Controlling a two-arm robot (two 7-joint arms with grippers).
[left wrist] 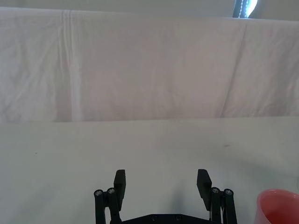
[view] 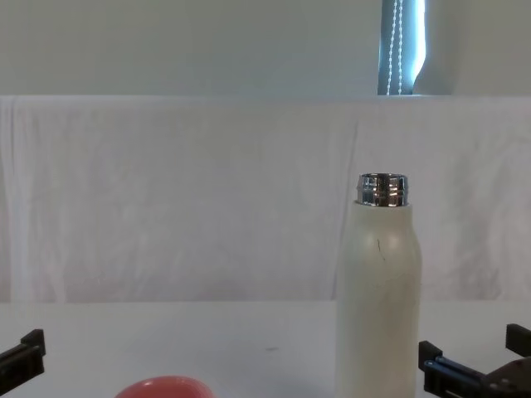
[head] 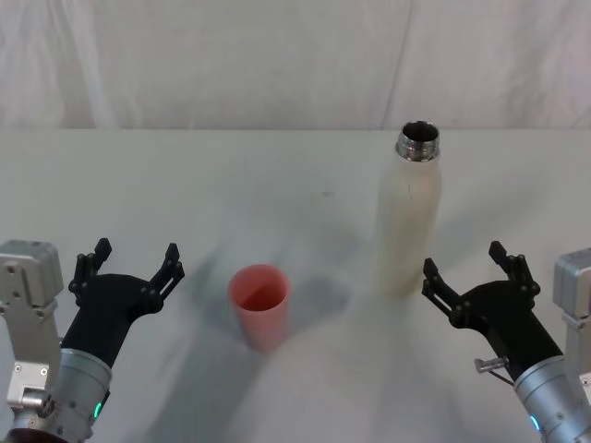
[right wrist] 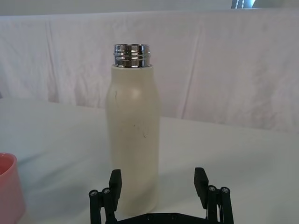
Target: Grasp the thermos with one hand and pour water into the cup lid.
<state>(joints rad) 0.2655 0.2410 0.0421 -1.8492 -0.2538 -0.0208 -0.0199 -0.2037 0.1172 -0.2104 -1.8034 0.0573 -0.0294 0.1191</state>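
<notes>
Two robot arms, each with a silver-grey cylindrical wrist showing a small green or blue light, ending in a black two-finger gripper: left gripper (head: 129, 266), right gripper (head: 471, 266).

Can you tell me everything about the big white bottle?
The thermos is a tall cream-white bottle with rounded shoulders and a shiny threaded metal neck, open with no cap. It has a few small dark marks. It stands upright on the white table, to the right of the pink cup lid. Nothing grips it; the open right gripper waits beside it.
</notes>
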